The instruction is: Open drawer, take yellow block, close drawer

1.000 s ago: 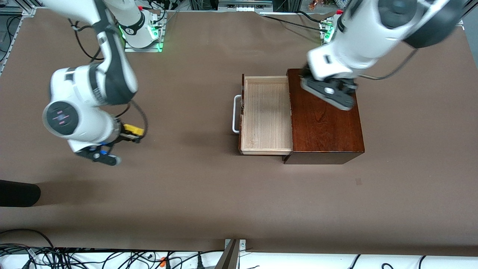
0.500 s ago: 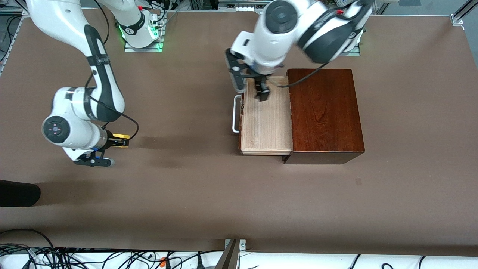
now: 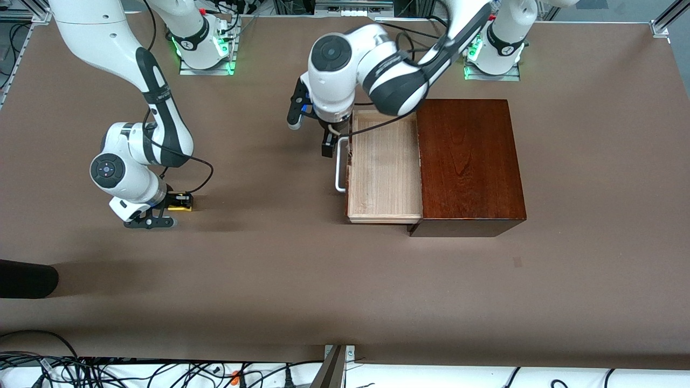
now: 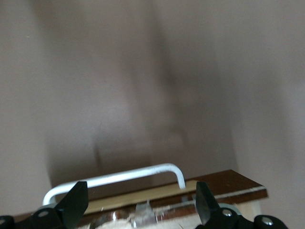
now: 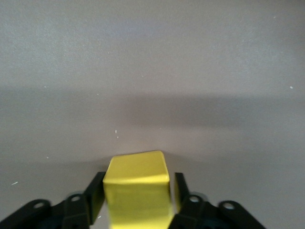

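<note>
The yellow block (image 3: 172, 207) (image 5: 137, 183) rests on the brown table toward the right arm's end. My right gripper (image 3: 180, 203) (image 5: 138, 188) is low around it, open, with a thin gap showing beside one finger. The drawer (image 3: 384, 167) is pulled out of the dark-wood box (image 3: 469, 161), and its pale tray has nothing in it. My left gripper (image 3: 329, 142) (image 4: 139, 206) is open at the drawer's white handle (image 3: 339, 172) (image 4: 119, 177), one finger on each side of the bar's span. The dark drawer front (image 4: 224, 183) shows just under the handle.
A black object (image 3: 27, 278) lies at the table's edge toward the right arm's end, nearer the camera. Cables and a metal mount (image 3: 334, 366) run along the near edge. Both arm bases (image 3: 202, 48) stand along the farthest edge.
My left arm swung from over the box, across the open drawer, down to the handle. My right arm lowered the block to the table and its fingers eased off it.
</note>
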Controlling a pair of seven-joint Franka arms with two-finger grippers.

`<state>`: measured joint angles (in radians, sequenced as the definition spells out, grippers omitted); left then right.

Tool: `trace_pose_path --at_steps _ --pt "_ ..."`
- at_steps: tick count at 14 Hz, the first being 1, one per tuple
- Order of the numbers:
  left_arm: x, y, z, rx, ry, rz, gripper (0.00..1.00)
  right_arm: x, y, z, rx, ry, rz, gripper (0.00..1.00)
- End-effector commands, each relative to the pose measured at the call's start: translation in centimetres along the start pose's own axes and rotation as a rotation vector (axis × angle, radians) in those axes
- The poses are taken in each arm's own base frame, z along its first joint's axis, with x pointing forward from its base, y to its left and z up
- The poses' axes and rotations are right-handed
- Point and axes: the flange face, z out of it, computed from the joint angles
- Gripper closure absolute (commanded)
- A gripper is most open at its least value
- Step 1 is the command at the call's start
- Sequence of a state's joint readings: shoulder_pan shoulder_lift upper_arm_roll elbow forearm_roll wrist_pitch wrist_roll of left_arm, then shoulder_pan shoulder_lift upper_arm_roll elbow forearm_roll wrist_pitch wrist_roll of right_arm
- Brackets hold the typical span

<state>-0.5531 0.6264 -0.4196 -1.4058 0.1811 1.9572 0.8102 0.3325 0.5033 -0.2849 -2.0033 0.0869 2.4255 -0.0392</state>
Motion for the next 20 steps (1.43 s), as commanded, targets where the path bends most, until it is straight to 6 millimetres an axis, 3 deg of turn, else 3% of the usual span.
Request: trace_pose_path --at_steps 1,3,5,11,13,17,20 --pt "1.4 -0.6 1.9 0.045 -0.047 0.070 0.00 -0.2 0.4 -1.7 0.027 0.001 -0.009 0.00" --pt "1.3 -0.6 3.5 0.029 -0.060 0.072 0.00 0.4 0.3 -4.4 0.040 -0.031 -0.010 0.00" --pt "1.2 -0.8 3.6 0.043 -0.078 0.081 0.00 1.6 0.4 -8.0 0.051 -0.079 -0.013 0.00" --pt "-1.3 -1.7 3.9 0.031 -0.134 0.051 0.00 4.4 0.2 -23.8 0.058 -0.141 -0.050 0.00" --pt "-1.4 -1.6 4.0 0.022 -0.145 0.015 0.00 4.2 1.7 -27.6 0.056 -0.137 -0.026 0.00" --pt "-2.3 -1.3 4.0 -0.009 -0.197 -0.075 0.00 1.5 4.2 -34.2 0.075 -0.108 -0.025 0.00" --pt "-3.9 -1.4 3.5 -0.035 -0.255 -0.111 0.00 0.2 5.8 -36.6 0.087 -0.075 -0.082 0.00"
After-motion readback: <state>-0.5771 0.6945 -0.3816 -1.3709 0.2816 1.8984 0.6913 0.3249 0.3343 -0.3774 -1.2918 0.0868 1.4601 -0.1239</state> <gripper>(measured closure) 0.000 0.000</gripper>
